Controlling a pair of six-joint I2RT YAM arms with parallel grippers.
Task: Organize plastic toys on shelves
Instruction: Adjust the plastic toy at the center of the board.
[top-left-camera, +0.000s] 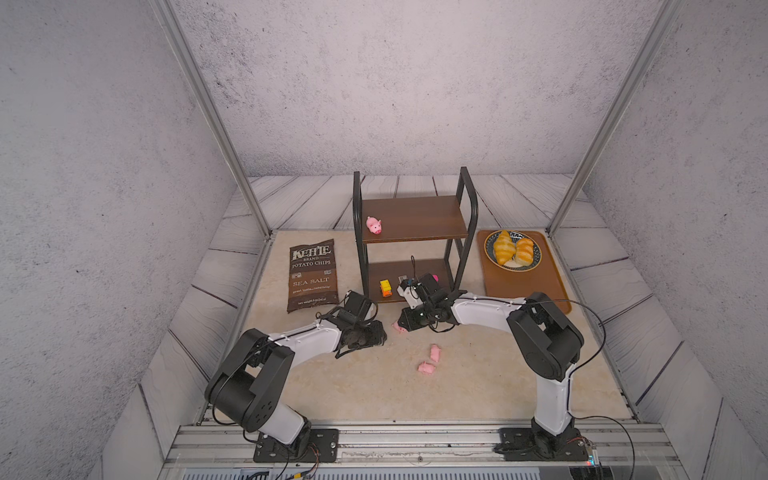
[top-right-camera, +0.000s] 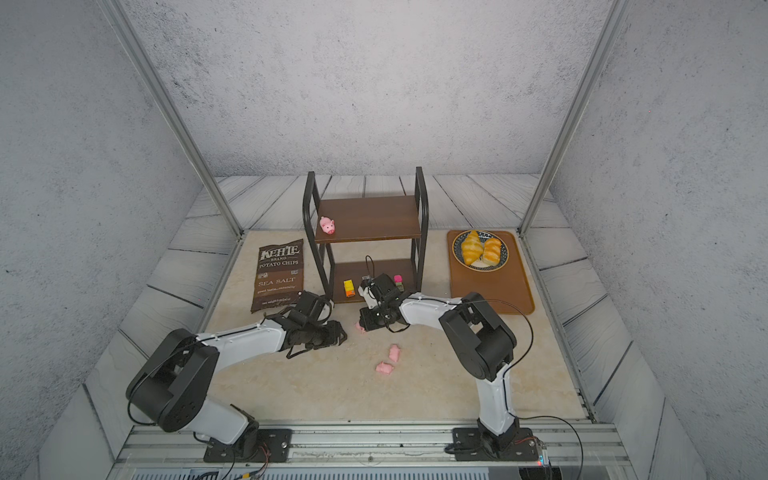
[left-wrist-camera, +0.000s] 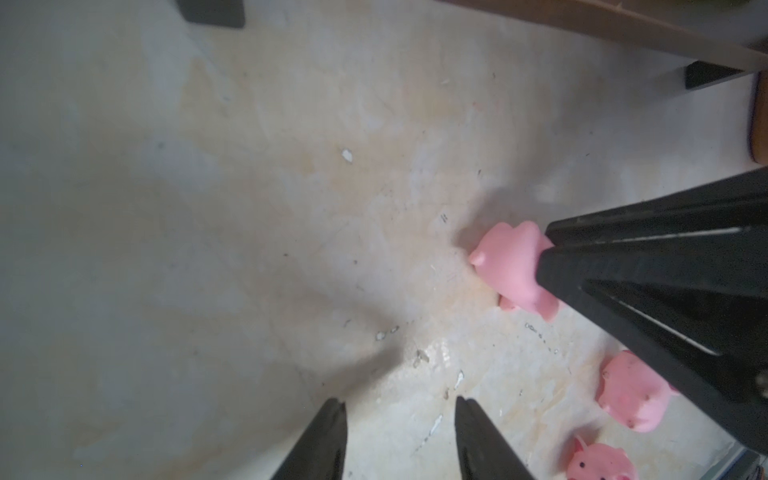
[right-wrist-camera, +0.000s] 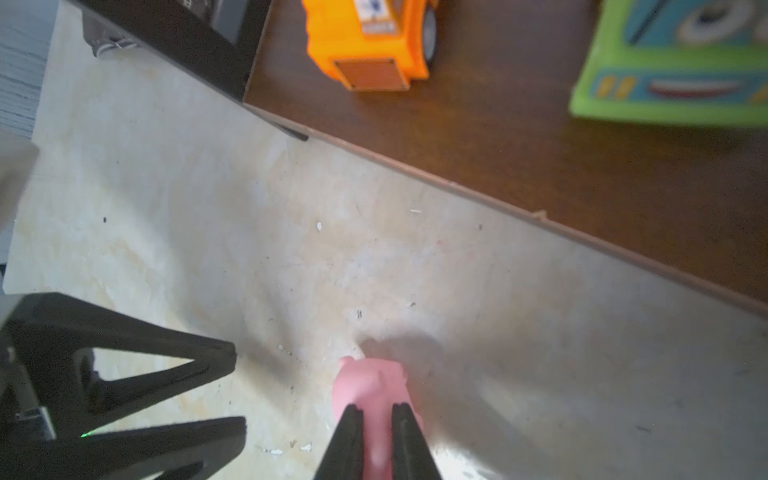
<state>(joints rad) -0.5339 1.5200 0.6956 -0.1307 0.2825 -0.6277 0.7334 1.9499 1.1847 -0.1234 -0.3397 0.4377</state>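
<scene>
From above, in both top views: right gripper (top-left-camera: 399, 324) down at the mat (top-left-camera: 374, 395), pinching a pink pig (top-right-camera: 360, 328) near the lower front edge of the shelves (top-left-camera: 415, 216); upper-board pig (top-left-camera: 373, 225) seen only here. Left wrist view: left gripper (left-wrist-camera: 400, 405) spread, empty, open mat ahead. Right wrist view: orange truck (right-wrist-camera: 370, 41) near the board edge.

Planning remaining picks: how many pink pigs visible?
4. One pig on the top shelf, one pinched in the right gripper, two loose on the table. Arms may hide more.
</scene>
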